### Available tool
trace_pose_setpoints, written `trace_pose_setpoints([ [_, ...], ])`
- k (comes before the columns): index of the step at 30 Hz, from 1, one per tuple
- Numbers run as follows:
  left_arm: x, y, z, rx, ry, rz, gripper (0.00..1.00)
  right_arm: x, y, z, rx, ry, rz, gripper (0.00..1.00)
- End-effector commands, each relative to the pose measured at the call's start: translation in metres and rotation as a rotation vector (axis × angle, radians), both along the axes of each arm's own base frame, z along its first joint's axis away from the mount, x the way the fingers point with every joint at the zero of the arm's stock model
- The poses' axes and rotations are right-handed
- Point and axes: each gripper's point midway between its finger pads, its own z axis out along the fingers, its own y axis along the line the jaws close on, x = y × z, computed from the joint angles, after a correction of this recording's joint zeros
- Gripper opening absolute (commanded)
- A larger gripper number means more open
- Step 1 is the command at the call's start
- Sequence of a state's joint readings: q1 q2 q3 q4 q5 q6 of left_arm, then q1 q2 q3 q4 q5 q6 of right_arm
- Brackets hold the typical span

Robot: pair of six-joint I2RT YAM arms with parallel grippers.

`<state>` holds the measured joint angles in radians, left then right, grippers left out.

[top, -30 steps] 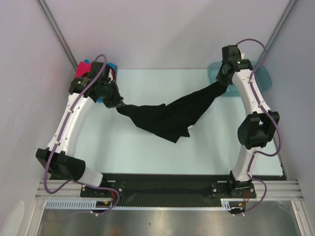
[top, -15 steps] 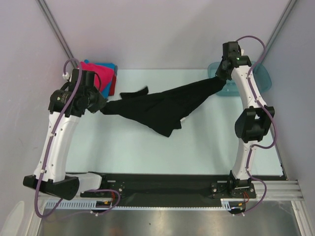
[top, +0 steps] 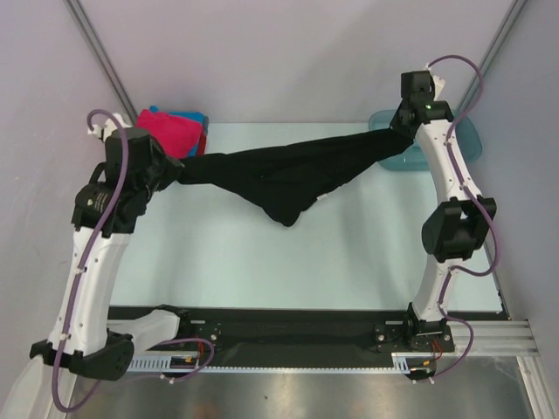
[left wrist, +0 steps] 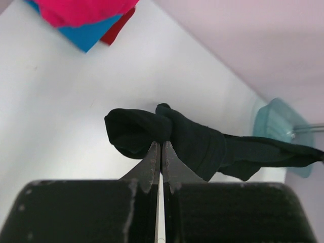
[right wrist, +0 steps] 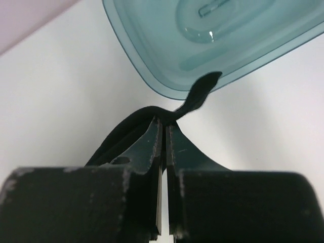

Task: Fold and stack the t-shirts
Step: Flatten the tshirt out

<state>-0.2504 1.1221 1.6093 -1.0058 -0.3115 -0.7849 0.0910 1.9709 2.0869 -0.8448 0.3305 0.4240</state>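
Observation:
A black t-shirt (top: 279,175) hangs stretched in the air between my two grippers, sagging in the middle above the table. The left gripper (top: 179,170) is shut on its left end; in the left wrist view the bunched black cloth (left wrist: 167,134) sits at the closed tips of that gripper (left wrist: 161,144). At the far right my right gripper (top: 393,131) is shut on the other end, and the cloth (right wrist: 152,114) loops over the closed tips of it (right wrist: 164,121). Folded magenta-pink (top: 166,131), blue and red t-shirts lie stacked at the back left corner.
A translucent teal plastic basin (top: 467,140) stands at the back right, just beyond the right gripper; it also shows in the right wrist view (right wrist: 228,35). Grey walls close in on both sides. The pale table (top: 262,262) lies below the hanging shirt.
Both arms have lifted and pulled apart; the left gripper swung outward to the left. The black shirt has risen off the table and drawn nearly taut.

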Motion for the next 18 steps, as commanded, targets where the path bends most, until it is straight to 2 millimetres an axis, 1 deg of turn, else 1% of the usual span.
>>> trace_pose_setpoints([
  [1,-0.005,0.019,0.065,-0.006,-0.258,0.076,0.0,-0.007,-0.022,0.099,-0.062,-0.303,-0.079,0.0],
  [2,-0.007,0.02,0.078,-0.002,-0.297,0.072,0.0,-0.011,-0.022,0.09,-0.09,-0.293,-0.066,0.0],
  [3,-0.009,0.02,0.084,0.002,-0.316,0.068,0.0,-0.017,-0.024,0.126,-0.092,-0.414,-0.069,0.0],
  [4,-0.01,0.02,0.093,0.011,-0.342,0.055,0.0,-0.019,-0.023,0.134,-0.098,-0.452,-0.058,0.0],
  [5,-0.01,0.018,0.102,0.008,-0.37,0.043,0.0,-0.022,-0.025,0.124,-0.129,-0.441,-0.043,0.0],
  [6,-0.012,0.014,0.108,-0.002,-0.39,0.019,0.01,-0.028,-0.028,0.145,-0.131,-0.508,-0.05,0.0],
  [8,-0.015,0.009,0.118,-0.03,-0.426,-0.008,0.0,-0.032,-0.031,0.151,-0.139,-0.517,-0.043,0.0],
  [9,-0.016,0.006,0.12,-0.042,-0.432,-0.024,0.0,-0.035,-0.034,0.148,-0.149,-0.499,-0.044,0.0],
  [10,-0.021,0.002,0.124,-0.068,-0.442,-0.045,0.0,-0.04,-0.038,0.154,-0.159,-0.506,-0.065,0.0],
  [12,-0.027,-0.002,0.124,-0.087,-0.435,-0.07,0.0,-0.046,-0.042,0.153,-0.175,-0.505,-0.077,0.0],
  [13,-0.032,-0.005,0.127,-0.106,-0.436,-0.084,0.0,-0.051,-0.047,0.159,-0.187,-0.513,-0.096,0.0],
  [15,-0.044,-0.004,0.123,-0.116,-0.409,-0.088,0.0,-0.055,-0.053,0.165,-0.21,-0.525,-0.109,0.0],
  [16,-0.049,-0.005,0.124,-0.122,-0.411,-0.096,0.0,-0.058,-0.061,0.168,-0.234,-0.523,-0.129,0.0],
  [17,-0.056,-0.006,0.119,-0.138,-0.388,-0.104,0.0,-0.06,-0.065,0.171,-0.245,-0.528,-0.137,0.0],
  [18,-0.06,-0.007,0.118,-0.145,-0.386,-0.113,0.0,-0.062,-0.069,0.174,-0.252,-0.532,-0.146,0.0],
])
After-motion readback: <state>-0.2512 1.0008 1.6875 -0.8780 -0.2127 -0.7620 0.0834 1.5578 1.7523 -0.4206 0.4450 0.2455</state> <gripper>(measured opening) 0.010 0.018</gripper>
